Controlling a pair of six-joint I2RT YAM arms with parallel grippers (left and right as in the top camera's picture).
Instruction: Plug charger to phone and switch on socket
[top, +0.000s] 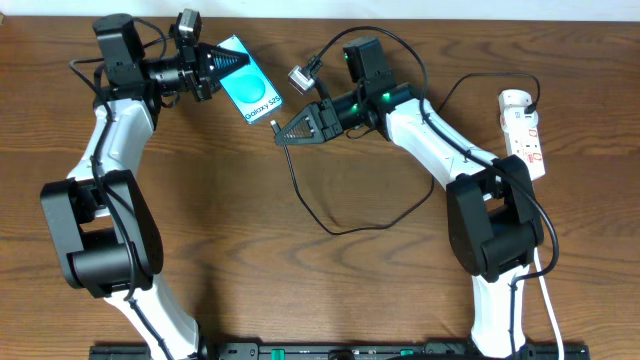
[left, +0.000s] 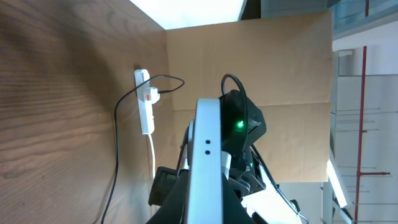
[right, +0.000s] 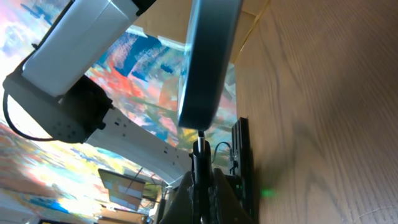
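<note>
The long thin black charger cable (top: 330, 228) loops over the near middle of the brown wooden counter (top: 300, 300). Farther in, the right gripper (top: 279, 136) is clamped on the cable's connector tip, which is just short of the near end of the flat cyan-screened phone (top: 252, 94). The left gripper (top: 236, 62) grips the phone's far end, and the cable runs to the white elongated power-strip socket (top: 524, 130) at far right.

phone (top: 250, 92): cyan screen up, "Galaxy S25" shown, laid diagonal, left of centre.
charger (top: 330, 228): thin blk cable, connector tip (top: 273, 126) just short of phone's bottom edge; rest is looped over to socket.
socket (top: 527, 135): white strip, red switch marks, placed far right; switch pos. not discernible.
</note>
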